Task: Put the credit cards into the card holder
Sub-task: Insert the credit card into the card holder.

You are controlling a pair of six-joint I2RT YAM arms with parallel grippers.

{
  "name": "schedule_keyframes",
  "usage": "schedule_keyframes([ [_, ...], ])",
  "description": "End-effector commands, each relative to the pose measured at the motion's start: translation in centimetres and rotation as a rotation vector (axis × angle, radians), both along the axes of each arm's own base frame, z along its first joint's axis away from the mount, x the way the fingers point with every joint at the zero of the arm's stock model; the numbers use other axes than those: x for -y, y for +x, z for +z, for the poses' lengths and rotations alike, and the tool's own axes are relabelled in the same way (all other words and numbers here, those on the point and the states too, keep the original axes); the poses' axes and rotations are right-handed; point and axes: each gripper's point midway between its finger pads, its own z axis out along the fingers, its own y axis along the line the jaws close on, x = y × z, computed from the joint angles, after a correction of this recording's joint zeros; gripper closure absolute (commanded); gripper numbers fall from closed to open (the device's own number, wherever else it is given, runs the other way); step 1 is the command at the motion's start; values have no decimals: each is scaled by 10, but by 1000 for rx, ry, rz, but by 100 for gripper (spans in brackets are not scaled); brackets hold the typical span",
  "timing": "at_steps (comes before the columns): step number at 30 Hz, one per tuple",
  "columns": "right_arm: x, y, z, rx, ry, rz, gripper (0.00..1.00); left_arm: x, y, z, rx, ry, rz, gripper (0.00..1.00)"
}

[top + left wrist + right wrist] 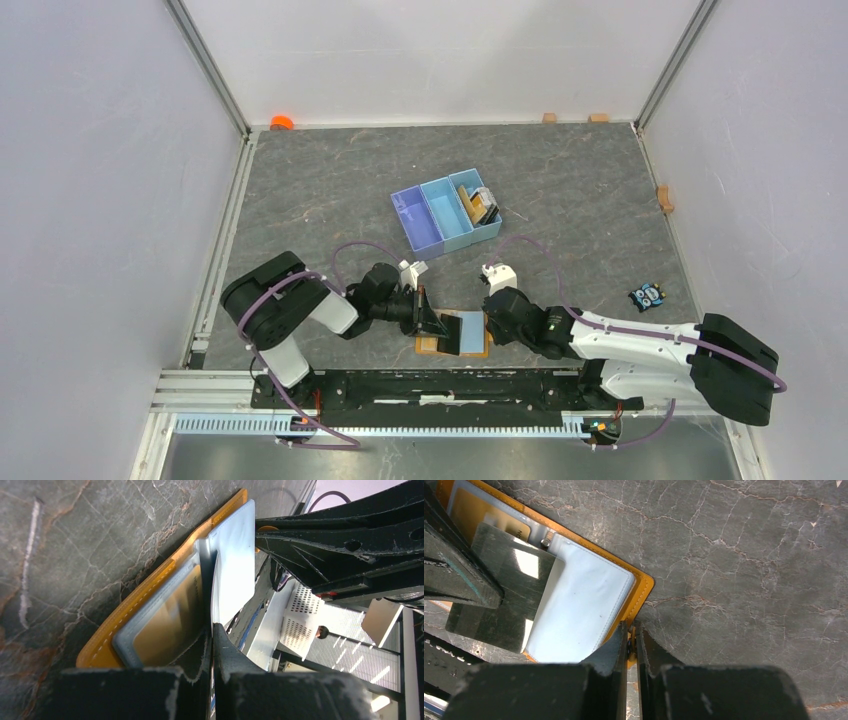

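The card holder (472,336) lies open at the near side, between my two grippers. My left gripper (212,645) pinches a grey card (504,595) over it; my right gripper (631,642) clamps its orange rim.

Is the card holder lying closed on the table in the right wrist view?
No, the card holder lies open, its light-blue inner panel facing up, with the right pincer clamped on its orange edge.
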Motion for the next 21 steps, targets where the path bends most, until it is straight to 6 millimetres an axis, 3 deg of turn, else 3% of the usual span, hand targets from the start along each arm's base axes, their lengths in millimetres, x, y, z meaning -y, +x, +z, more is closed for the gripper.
schedule_keyframes([
  [1,14,-5,-11,-21,-71,-13,99,-1,13,-8,18,17,70,98],
  [21,14,-6,-10,-20,-74,-13,100,2,18,-9,75,1,61,98],
])
